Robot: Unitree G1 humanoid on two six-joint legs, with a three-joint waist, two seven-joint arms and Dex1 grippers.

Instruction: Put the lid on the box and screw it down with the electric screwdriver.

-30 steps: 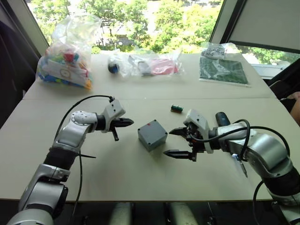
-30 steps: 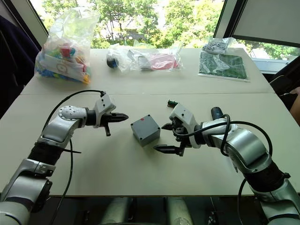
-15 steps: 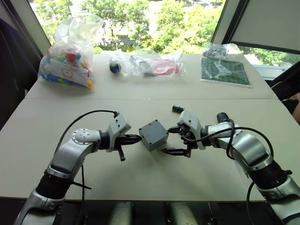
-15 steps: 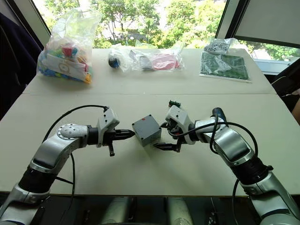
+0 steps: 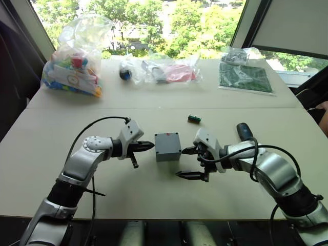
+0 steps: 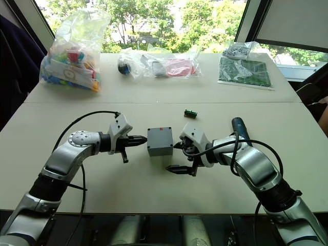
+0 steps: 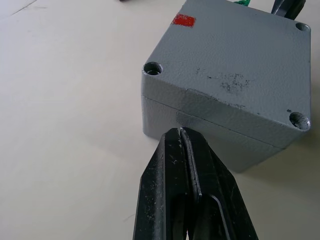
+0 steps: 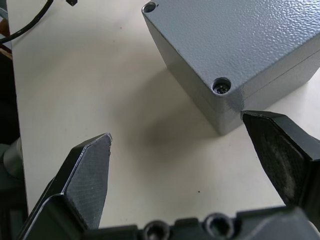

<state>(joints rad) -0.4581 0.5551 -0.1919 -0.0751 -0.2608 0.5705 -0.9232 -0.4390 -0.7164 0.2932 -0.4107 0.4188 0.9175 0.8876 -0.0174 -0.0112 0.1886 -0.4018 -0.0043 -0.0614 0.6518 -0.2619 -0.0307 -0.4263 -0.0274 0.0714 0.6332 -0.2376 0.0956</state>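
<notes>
On a beige table [image 5: 154,200], the grey box [image 5: 168,146] with its lid [image 7: 240,65] seated on top sits at centre, a red mark near its far edge. The left gripper [image 5: 145,146], fingers pressed together, points at the box's 9 o'clock side, while the right gripper [image 5: 188,163], fingers spread wide, stands at its 3 o'clock side. The electric screwdriver [image 6: 239,128] lies at 3 o'clock, beyond the right arm.

You're looking at a grey box [image 5: 167,145] showing a red mark, black fingers [image 7: 186,200], beige counter [image 5: 154,195].
</notes>
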